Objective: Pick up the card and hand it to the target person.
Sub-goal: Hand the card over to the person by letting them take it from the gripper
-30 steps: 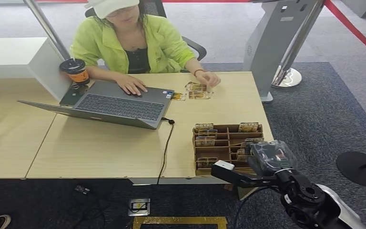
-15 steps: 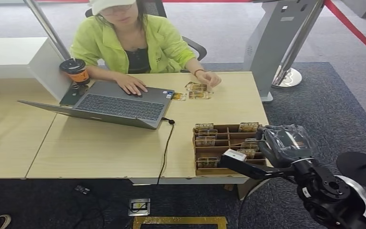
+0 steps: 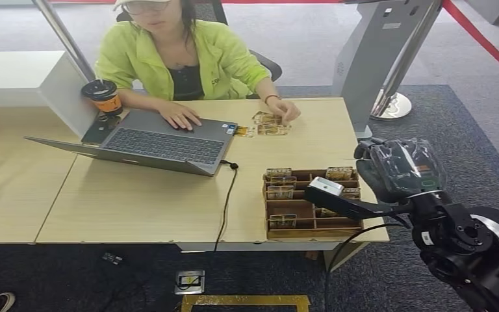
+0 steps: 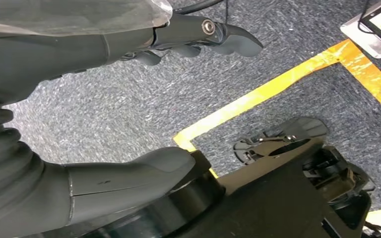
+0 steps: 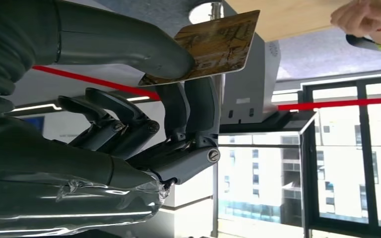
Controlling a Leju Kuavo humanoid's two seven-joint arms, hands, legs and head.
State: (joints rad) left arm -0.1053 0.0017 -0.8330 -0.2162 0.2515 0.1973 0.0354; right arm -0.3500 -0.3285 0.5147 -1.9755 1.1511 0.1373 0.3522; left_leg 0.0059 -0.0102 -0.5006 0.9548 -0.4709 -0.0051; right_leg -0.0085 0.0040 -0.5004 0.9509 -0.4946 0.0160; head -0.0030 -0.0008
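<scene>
Nearest us, our right hand (image 3: 399, 170) is raised just past the bench's (image 3: 136, 201) right edge, beside the wooden card rack (image 3: 312, 201), and its wrist view shows what the head view hides: the thumb and fingers (image 5: 188, 106) pinch a gold-brown card (image 5: 213, 47) by one end, its long axis running out from the fingertips, the free end aimed toward the person's hand (image 5: 367, 17). Our left hand (image 4: 109, 109) hangs over grey carpet with a yellow line, thumb and fingers apart, holding nothing. Beyond the rack, loose cards (image 3: 266, 123) lie under the person's hand. Farther off sit a laptop (image 3: 162, 140), a coffee cup (image 3: 104, 96), and the seated person (image 3: 182, 58).
</scene>
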